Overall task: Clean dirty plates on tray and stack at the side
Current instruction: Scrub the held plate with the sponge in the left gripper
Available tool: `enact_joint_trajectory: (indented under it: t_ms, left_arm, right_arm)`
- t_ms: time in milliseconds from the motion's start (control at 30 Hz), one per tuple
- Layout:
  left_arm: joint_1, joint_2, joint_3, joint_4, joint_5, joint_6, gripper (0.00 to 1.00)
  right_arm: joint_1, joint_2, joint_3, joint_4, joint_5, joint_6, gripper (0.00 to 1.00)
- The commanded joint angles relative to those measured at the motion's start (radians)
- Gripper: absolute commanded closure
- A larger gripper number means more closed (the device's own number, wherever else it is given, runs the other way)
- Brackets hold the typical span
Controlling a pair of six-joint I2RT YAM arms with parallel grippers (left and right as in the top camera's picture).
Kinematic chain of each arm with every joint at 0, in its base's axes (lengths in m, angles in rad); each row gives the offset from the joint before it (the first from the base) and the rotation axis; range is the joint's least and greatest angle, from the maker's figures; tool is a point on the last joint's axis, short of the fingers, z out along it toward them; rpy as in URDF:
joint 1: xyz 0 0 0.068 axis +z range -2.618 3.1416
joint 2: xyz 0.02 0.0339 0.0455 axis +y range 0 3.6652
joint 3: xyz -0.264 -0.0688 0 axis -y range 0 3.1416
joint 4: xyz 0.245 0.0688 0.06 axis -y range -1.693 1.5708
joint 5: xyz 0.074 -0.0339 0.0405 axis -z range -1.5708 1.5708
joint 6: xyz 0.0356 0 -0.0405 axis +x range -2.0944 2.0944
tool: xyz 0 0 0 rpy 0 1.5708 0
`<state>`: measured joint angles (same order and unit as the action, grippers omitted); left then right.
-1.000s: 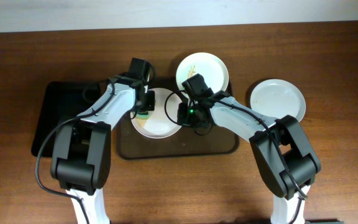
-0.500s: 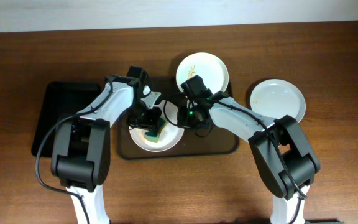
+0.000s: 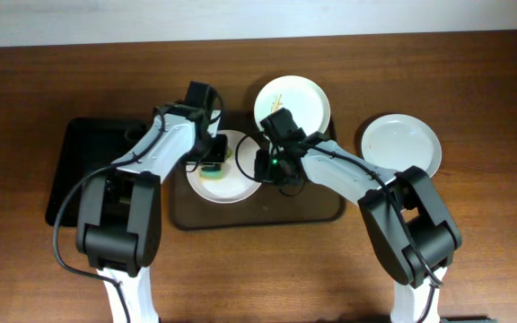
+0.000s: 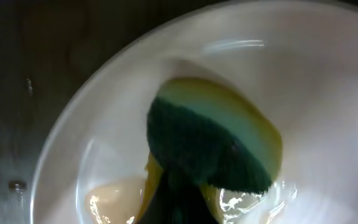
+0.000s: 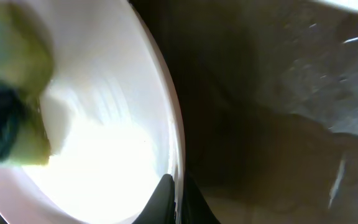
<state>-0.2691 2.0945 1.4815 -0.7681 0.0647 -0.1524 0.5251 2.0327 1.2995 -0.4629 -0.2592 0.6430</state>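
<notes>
One white plate (image 3: 233, 186) lies on the left part of the brown tray (image 3: 267, 211). My left gripper (image 3: 206, 154) is shut on a green and yellow sponge (image 3: 212, 169) pressed on this plate. The left wrist view shows the sponge (image 4: 216, 149) on the wet plate (image 4: 328, 93). My right gripper (image 3: 263, 166) is shut on the plate's right rim; in the right wrist view its fingers (image 5: 178, 194) pinch that rim (image 5: 160, 93). A second plate (image 3: 293, 103) with orange smears sits at the tray's far edge. A third plate (image 3: 400, 144) rests on the table at the right.
A smaller black tray (image 3: 79, 170) lies on the table left of the brown tray, under my left arm. The brown wooden table (image 3: 474, 251) surrounds both trays. The two arms meet closely over the brown tray's left half.
The left gripper swept the sponge toward the plate's near side, then back to its far left part. The right gripper stayed on the rim.
</notes>
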Motion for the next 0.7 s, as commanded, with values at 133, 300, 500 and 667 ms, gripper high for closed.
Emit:
enact_joint_trajectory:
  t_ms: [133, 300, 500, 667]
  left_arm:
    - [-0.094, 0.034, -0.008, 0.136, 0.056, -0.019, 0.99]
    - [-0.073, 0.034, -0.008, 0.146, 0.026, -0.019, 0.99]
    - [0.016, 0.034, -0.007, 0.036, -0.140, -0.128, 0.99]
    - [0.037, 0.034, -0.007, -0.174, -0.140, -0.147, 0.99]
  right_arm:
    - [0.003, 0.011, -0.005, -0.016, 0.000, -0.026, 0.96]
    - [0.003, 0.011, -0.005, -0.016, 0.000, -0.026, 0.96]
    - [0.003, 0.011, -0.005, -0.016, 0.000, -0.026, 0.96]
    - [0.003, 0.011, -0.005, -0.016, -0.009, -0.026, 0.96]
